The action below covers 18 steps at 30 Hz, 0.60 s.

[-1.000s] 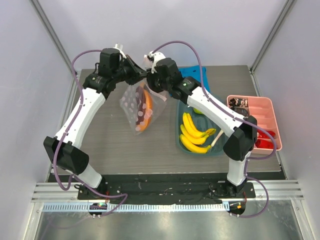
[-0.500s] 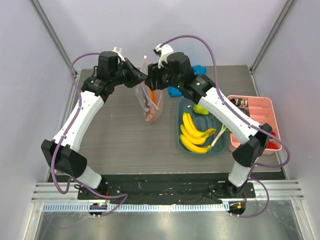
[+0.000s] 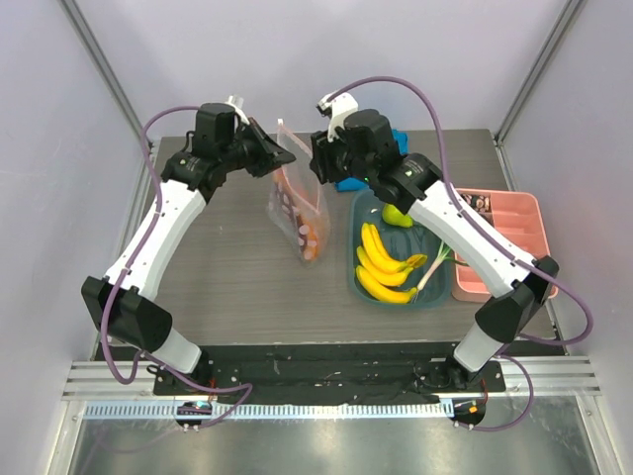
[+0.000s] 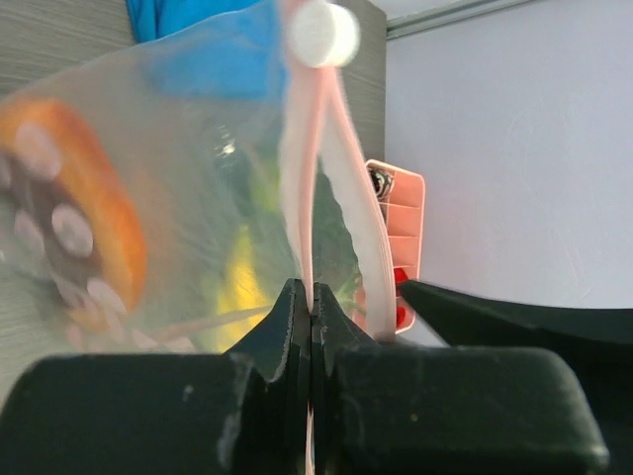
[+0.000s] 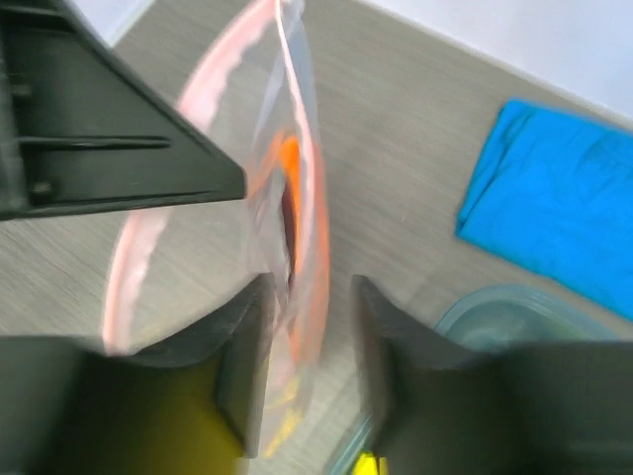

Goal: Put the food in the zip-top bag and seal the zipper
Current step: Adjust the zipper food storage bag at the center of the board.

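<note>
Your left gripper [image 4: 311, 302] is pressed together on the pink zipper [image 4: 297, 178], pinching the zip-top bag [image 3: 297, 203] upright with the orange-red pepper [image 3: 311, 245] inside. Your right gripper [image 5: 310, 297] is spread, astride the bag's mouth. Banana bunch [image 3: 381, 262] and green pear [image 3: 397, 215] lie in the teal tub [image 3: 353, 277] at the bag's 4 o'clock

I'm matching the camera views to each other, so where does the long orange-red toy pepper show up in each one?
Top external: the long orange-red toy pepper is at centre, inside the hanging clear dotted plastic bag.
Left wrist: the pepper is at the left edge, blurred behind the bag film.
Right wrist: the pepper is an orange streak at centre, inside the bag.
Shared landmark: the blue folded cloth.
</note>
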Each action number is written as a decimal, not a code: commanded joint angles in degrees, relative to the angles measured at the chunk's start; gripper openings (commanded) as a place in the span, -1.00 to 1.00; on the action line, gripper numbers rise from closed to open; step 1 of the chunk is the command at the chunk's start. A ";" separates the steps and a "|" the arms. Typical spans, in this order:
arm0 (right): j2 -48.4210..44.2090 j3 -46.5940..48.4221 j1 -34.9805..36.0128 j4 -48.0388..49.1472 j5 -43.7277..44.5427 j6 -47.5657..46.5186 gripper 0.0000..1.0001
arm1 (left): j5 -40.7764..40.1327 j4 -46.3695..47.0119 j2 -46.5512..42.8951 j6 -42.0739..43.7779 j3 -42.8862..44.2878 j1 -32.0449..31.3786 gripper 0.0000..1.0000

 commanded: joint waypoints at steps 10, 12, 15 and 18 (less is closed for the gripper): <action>0.60 0.11 -7.86 -1.49 -24.37 11.63 -0.99 | -8.71 -20.02 -3.34 21.24 11.01 0.19 -1.00; -1.85 -2.96 -8.66 0.36 -27.22 14.29 -0.99 | -10.57 -23.01 -2.91 25.29 13.56 0.19 -0.99; -3.97 -7.79 -8.93 4.49 -31.09 17.37 -0.98 | -11.89 -25.92 -0.71 28.89 15.76 0.02 -1.00; -3.72 -11.66 -9.10 5.11 -28.64 16.94 -0.99 | -12.68 -27.94 2.19 31.96 14.45 -0.60 -1.00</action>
